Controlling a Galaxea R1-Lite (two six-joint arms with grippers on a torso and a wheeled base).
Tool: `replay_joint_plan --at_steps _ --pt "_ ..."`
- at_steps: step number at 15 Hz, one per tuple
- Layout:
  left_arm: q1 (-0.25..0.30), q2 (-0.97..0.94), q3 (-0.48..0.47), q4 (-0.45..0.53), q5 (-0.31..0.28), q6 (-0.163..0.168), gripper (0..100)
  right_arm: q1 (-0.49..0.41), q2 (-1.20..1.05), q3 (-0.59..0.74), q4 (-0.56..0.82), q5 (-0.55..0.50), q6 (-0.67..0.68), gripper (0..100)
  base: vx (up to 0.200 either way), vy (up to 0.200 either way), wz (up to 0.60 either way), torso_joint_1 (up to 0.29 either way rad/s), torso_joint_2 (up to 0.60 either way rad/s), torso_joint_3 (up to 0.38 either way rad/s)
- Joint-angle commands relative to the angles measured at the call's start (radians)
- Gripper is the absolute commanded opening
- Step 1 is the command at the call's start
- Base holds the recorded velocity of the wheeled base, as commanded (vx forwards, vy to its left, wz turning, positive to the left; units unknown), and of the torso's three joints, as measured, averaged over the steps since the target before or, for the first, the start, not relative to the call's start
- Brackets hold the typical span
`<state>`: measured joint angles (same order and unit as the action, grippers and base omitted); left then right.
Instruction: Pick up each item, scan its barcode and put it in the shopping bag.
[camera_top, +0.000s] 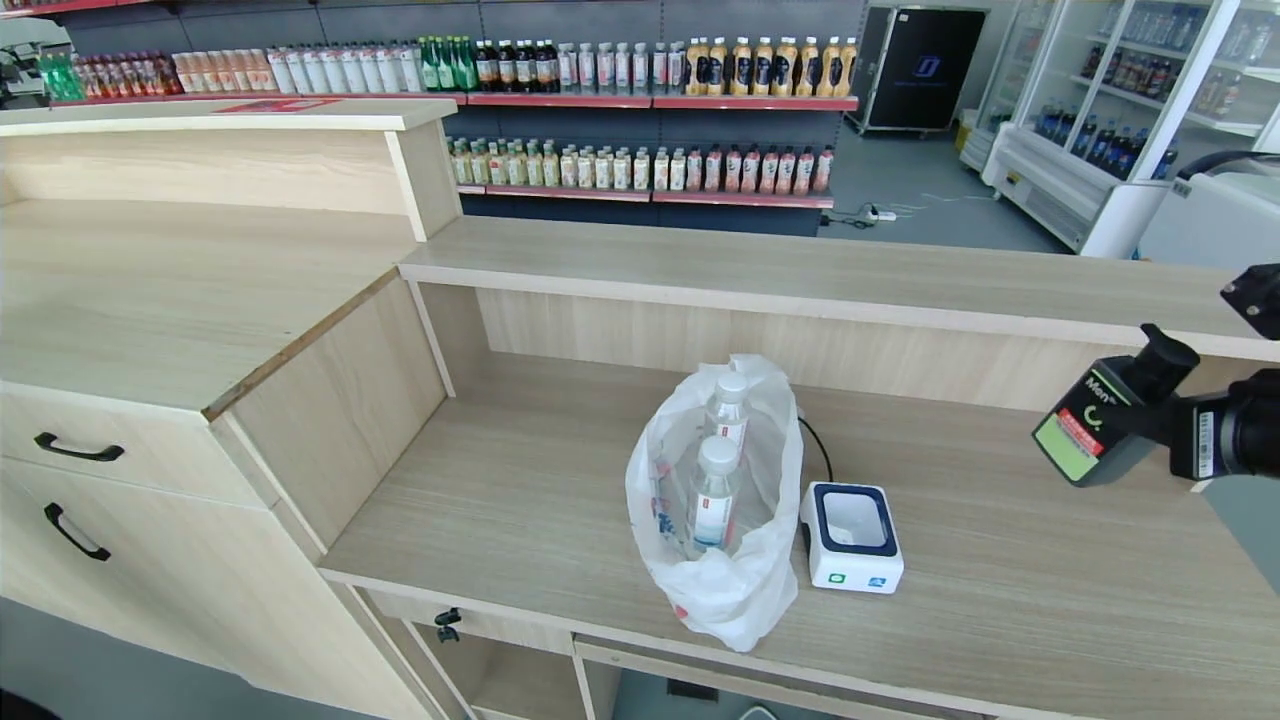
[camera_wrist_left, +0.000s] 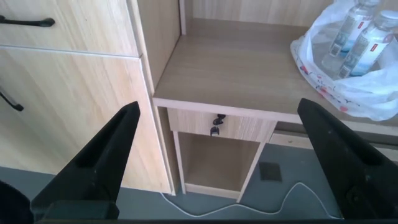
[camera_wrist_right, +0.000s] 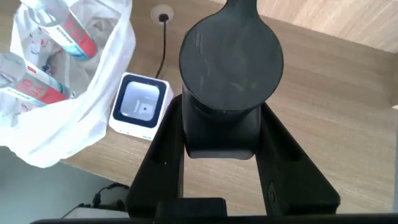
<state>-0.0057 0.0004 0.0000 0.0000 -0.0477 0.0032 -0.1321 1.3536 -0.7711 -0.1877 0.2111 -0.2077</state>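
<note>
Two clear bottles (camera_top: 712, 495) in white bag (camera_top: 730, 600), right fingers (camera_wrist_right: 292, 168) clamping black green-labelled bottle (camera_top: 1100, 425), left fingers (camera_wrist_left: 102, 162) wide

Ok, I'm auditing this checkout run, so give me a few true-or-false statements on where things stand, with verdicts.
1. The shopping bag holds two clear bottles. True.
2. The right end effector is empty. False: it is shut on a black bottle.
3. The scanner stands on the counter beside the bag. True.
4. The left end effector is shut. False: it is open and holds nothing.
</note>
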Motion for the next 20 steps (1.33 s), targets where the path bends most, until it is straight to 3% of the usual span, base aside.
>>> replay_joint_plan --at_steps 1,7,14,20 --pt "0.0 0.001 0.0 0.0 0.0 0.0 100 0.078 -0.002 0.07 -0.095 -0.018 0.033 0 0.0 0.0 0.6 -0.007 0.0 -0.007" --pt "0.0 0.001 0.0 0.0 0.0 0.0 100 0.086 0.128 0.113 -0.159 -0.016 0.073 0 0.0 0.0 0.0 0.0 0.0 0.0" --pt "0.0 0.001 0.0 0.0 0.0 0.0 100 0.287 0.352 0.161 -0.512 -0.01 0.195 0 0.0 0.0 0.0 0.0 0.0 0.0" --pt "0.0 0.001 0.0 0.0 0.0 0.0 100 0.348 0.446 0.171 -0.553 -0.01 0.188 0 0.0 0.0 0.0 0.0 0.0 0.0"
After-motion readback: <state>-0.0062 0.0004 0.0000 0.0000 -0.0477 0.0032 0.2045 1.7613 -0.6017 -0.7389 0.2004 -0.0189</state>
